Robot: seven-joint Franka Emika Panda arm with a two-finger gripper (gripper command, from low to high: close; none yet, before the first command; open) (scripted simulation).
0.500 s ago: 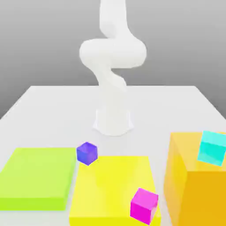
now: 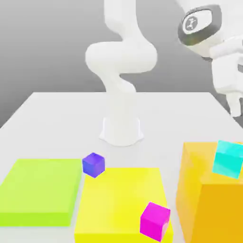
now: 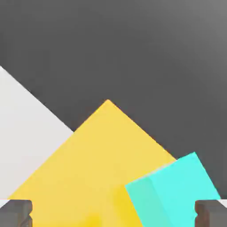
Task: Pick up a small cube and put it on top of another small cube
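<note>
Across the counter (image 2: 57, 114), going left to right, nothing among the blocks has shifted: the lime slab (image 2: 40, 190), the purple cube (image 2: 93, 164) at the yellow slab's (image 2: 121, 199) corner, and the magenta cube (image 2: 155, 221) sit where they sat half a second ago. The change is at the exterior view's right: the arm has swung its head in, and the claw (image 2: 236, 105) now hangs above the orange block (image 2: 199, 199). The small cube (image 2: 228, 159), cyan, rests on top of that block. In the hand view the fingertips (image 3: 15, 212) stand wide apart, released and holding nothing, with the cube between them below. It looks like the approach to the pick, though the claw is partly cut off at the frame's edge.
</note>
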